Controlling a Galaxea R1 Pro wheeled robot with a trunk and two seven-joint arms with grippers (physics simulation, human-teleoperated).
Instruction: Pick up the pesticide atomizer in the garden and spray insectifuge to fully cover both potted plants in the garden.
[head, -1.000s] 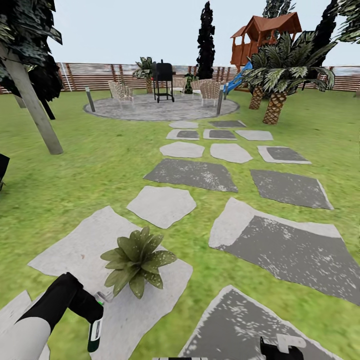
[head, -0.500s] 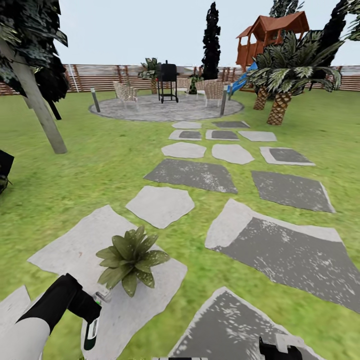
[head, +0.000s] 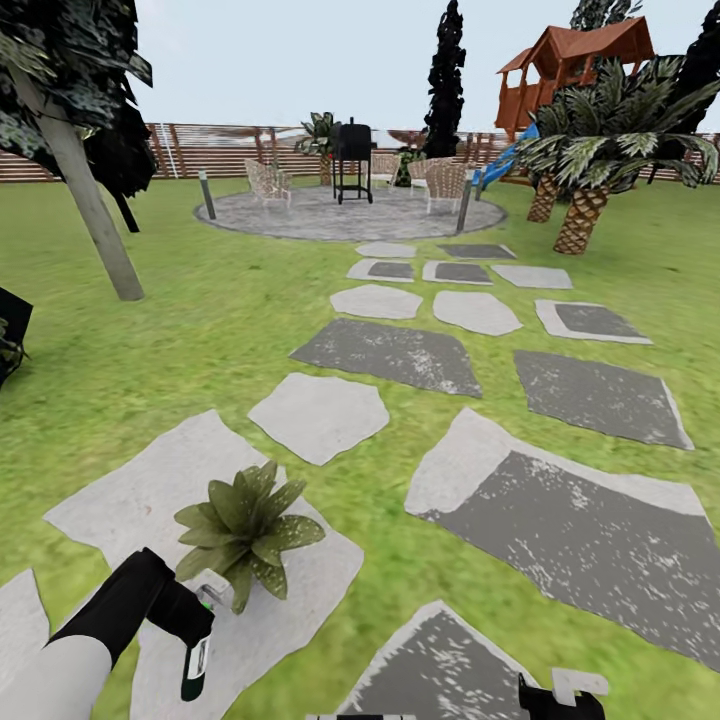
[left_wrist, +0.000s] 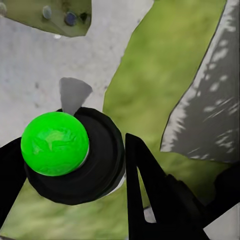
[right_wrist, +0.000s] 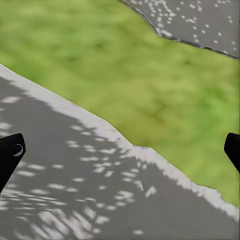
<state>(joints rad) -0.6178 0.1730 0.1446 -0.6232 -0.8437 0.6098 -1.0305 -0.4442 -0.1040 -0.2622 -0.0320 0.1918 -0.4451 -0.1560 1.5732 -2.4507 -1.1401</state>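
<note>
**Left tool holds the atomizer beside a potted plant**

The left tool (head: 190, 625) is closed around the pesticide atomizer (head: 195, 660), which hangs with its dark green body and white label pointing down toward a pale stepping stone (head: 130, 500). In the left wrist view, the black fingers (left_wrist: 150, 195) flank the bottle's round dark body, topped by a bright green cap (left_wrist: 55, 143). Just beside the bottle, on the same stone, sits one potted plant (head: 245, 530), a low rosette of speckled green leaves. The right tool (right_wrist: 120, 150) is spread wide over a grey stone and lawn, holding nothing. Farther off lie the round patio (head: 350, 215), the slatted fence (head: 220, 150), palms (head: 590, 170) and the wooden play tower (head: 575, 70).
</note>
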